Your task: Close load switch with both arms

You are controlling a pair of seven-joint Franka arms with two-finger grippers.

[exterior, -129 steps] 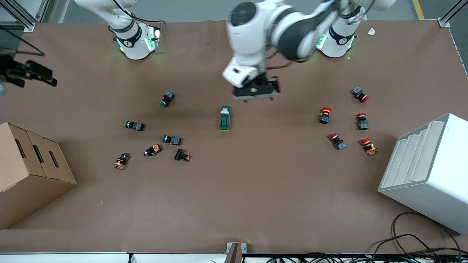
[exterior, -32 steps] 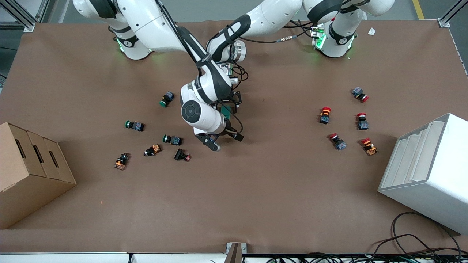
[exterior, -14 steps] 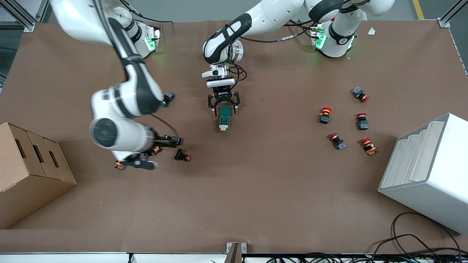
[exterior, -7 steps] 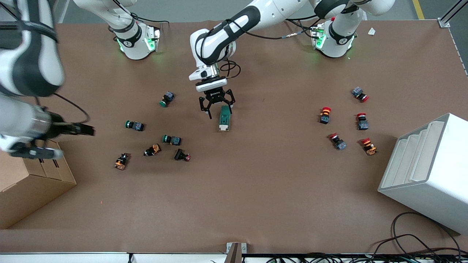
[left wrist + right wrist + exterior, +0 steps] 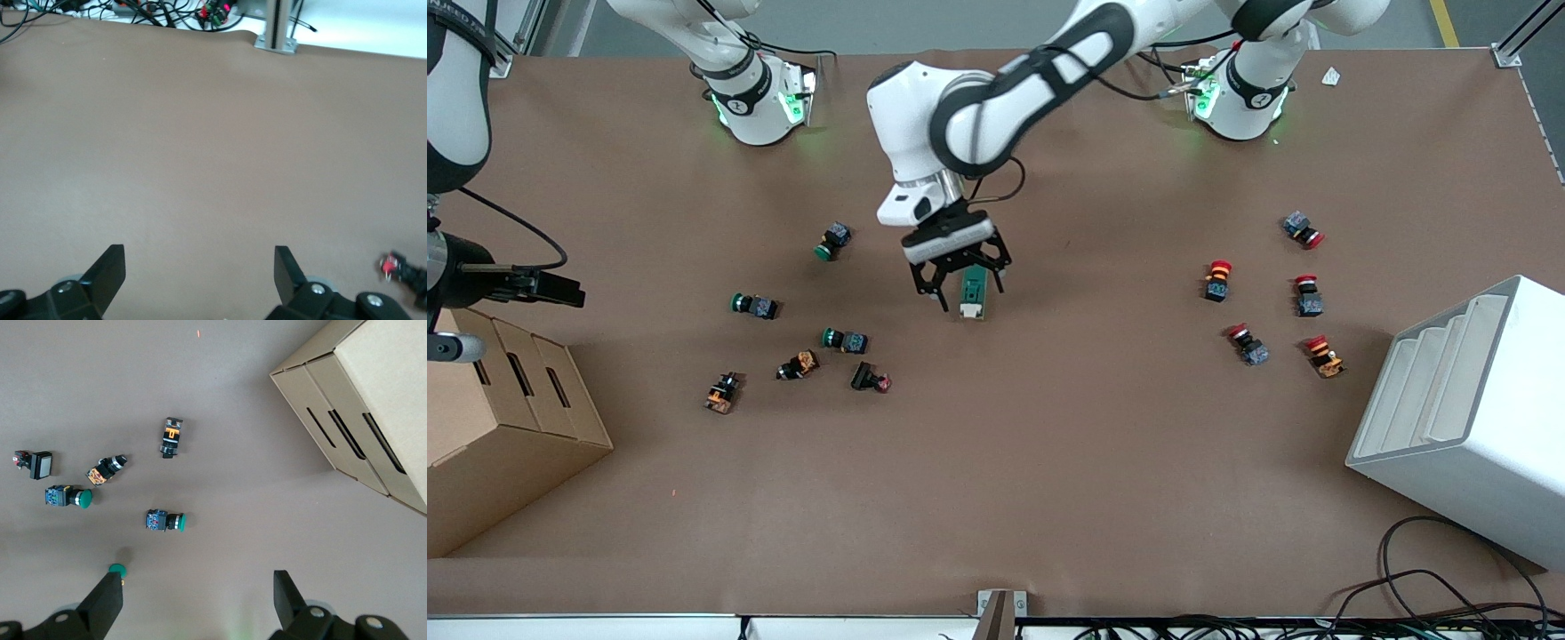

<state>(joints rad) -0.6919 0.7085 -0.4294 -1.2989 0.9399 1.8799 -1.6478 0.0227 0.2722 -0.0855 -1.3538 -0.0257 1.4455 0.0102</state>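
Hovering spread wide over the load switch (image 5: 971,296), left end effector (image 5: 958,284) grips nothing.

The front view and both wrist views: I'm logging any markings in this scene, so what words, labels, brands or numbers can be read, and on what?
None can be read with certainty.
Right arm base: a small round mark on the black band, too small to read.
Left arm base: the same kind of mark, too small to read.
Right arm link at the picture's edge: grey lettering, cut off and unreadable.
Load switch, push buttons and cardboard box: no legible text.
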